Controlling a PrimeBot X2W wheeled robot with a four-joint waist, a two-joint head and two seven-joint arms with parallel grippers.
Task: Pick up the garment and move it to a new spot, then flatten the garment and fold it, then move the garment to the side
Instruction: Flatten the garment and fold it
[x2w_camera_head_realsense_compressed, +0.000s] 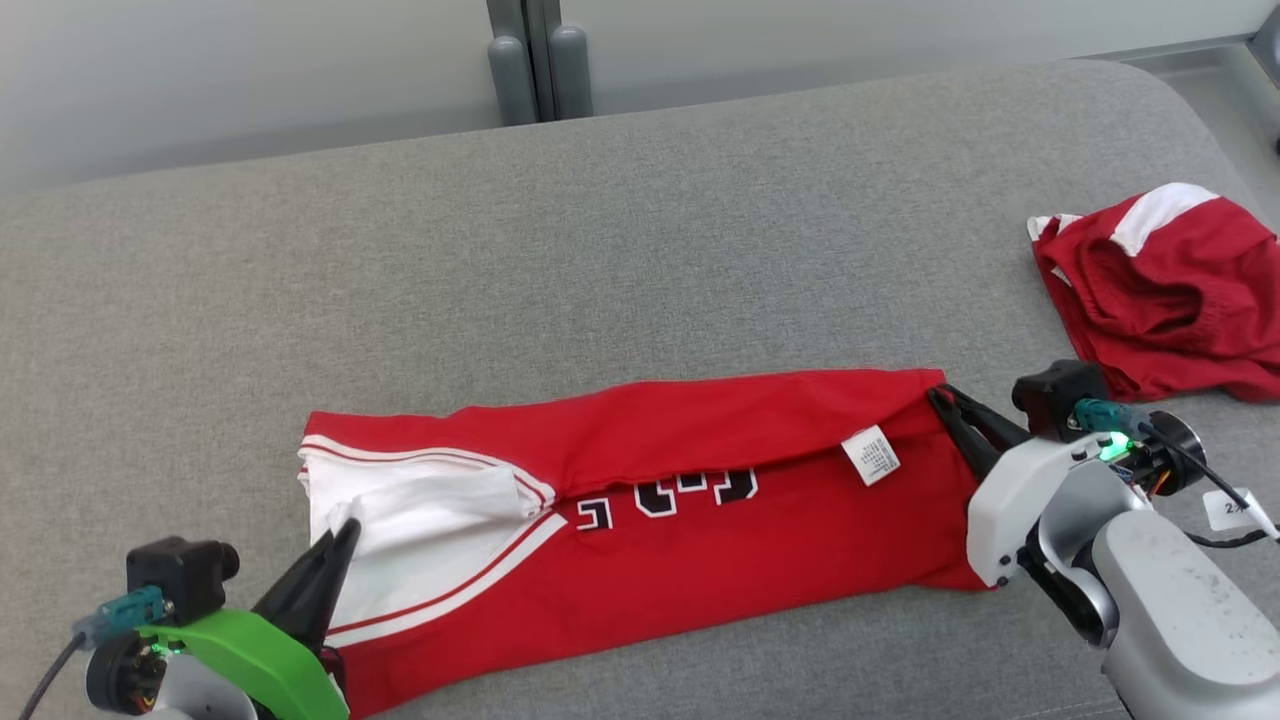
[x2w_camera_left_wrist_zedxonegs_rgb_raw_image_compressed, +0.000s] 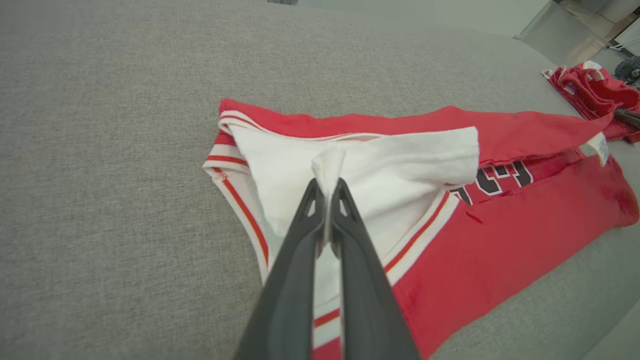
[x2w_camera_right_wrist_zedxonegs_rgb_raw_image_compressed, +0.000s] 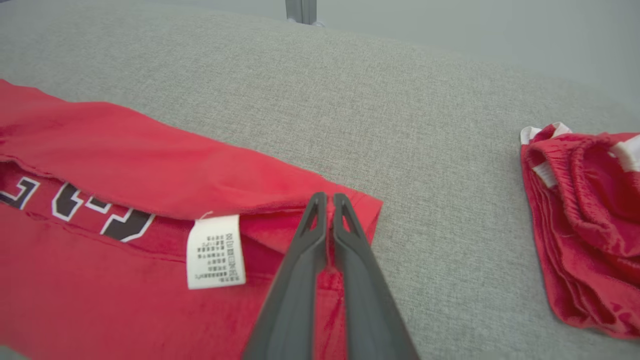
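Both finger pairs are pinching cloth, jaws pressing almost together. The left gripper (x2w_camera_left_wrist_zedxonegs_rgb_raw_image_compressed: 327, 181) is nipping a small peak of the white panel (x2w_camera_left_wrist_zedxonegs_rgb_raw_image_compressed: 390, 160) at the striped end of the garment (x2w_camera_head_realsense_compressed: 700, 540). The right gripper (x2w_camera_right_wrist_zedxonegs_rgb_raw_image_compressed: 327, 197) is clamping the red hem corner at the opposite end, with the care label (x2w_camera_right_wrist_zedxonegs_rgb_raw_image_compressed: 216, 252) at its 9 o'clock in the right wrist view. In the head view the left gripper is sitting at 8 o'clock and the right gripper at 3 to 4 o'clock. The garment is lying long across the grey cushion (x2w_camera_head_realsense_compressed: 600, 220), running from 8 o'clock to 3 o'clock. Its far long edge is folding over toward the near side, partly covering the black-and-white lettering (x2w_camera_head_realsense_compressed: 665, 492). At 2 o'clock a second red garment (x2w_camera_head_realsense_compressed: 1165, 290) is sitting bunched, apart from the held one.
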